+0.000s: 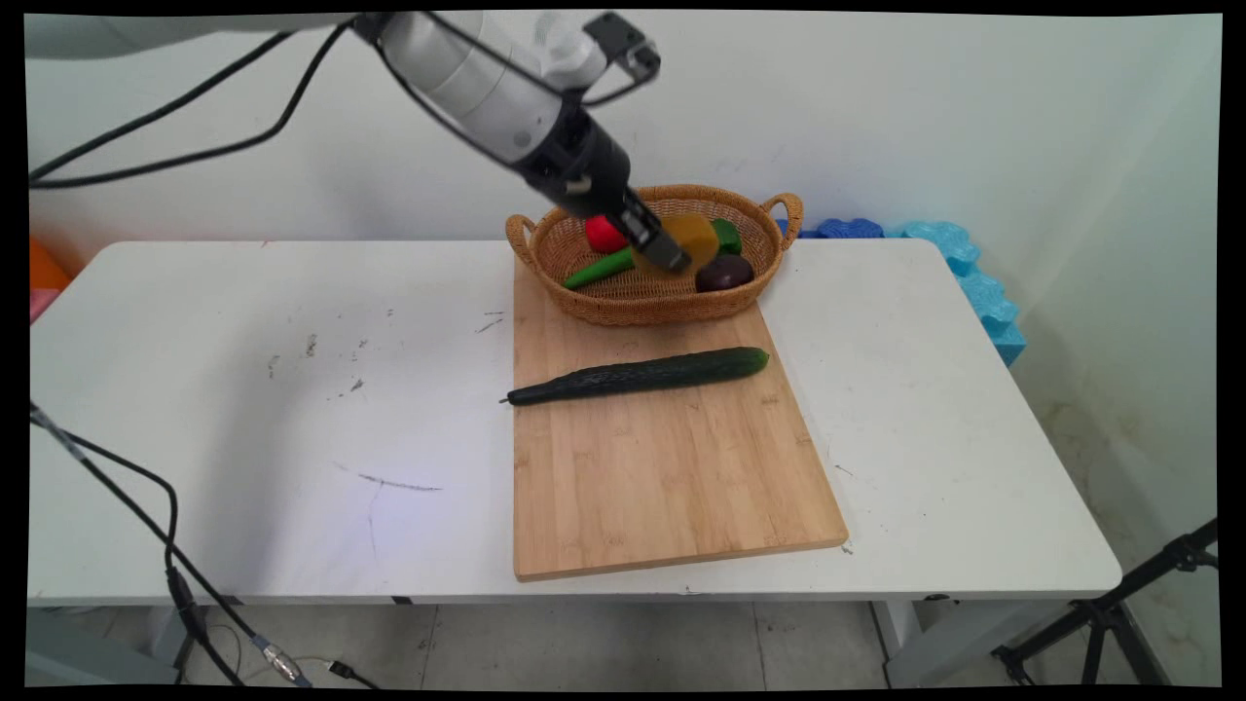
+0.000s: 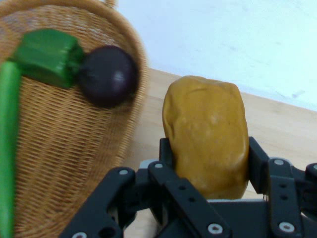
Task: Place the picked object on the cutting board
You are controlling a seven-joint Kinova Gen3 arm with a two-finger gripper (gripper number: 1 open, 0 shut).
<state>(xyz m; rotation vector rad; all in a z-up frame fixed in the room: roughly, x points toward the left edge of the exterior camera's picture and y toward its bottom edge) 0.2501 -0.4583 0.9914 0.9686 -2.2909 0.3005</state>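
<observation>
Gripper (image 2: 207,163) clamped on a yellow-brown potato (image 2: 205,141), held in the air over the basket (image 1: 584,292). Below and beside the jaws, inside the basket: a dark purple ball (image 2: 108,75), a green block (image 2: 47,57), a long green pepper (image 1: 599,269), a red piece (image 1: 604,234). Further below, on the near side of the jaws: a cucumber (image 1: 638,375) across a wooden board (image 1: 672,467), on a scuffed white table (image 1: 243,409) against a white wall (image 1: 925,117), blue foam (image 1: 973,282) at the far corner.

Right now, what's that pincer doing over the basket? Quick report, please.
Pincer shut on potato, raised over basket. In basket: purple ball, green pepper, red piece. Cucumber lies on board below.
</observation>
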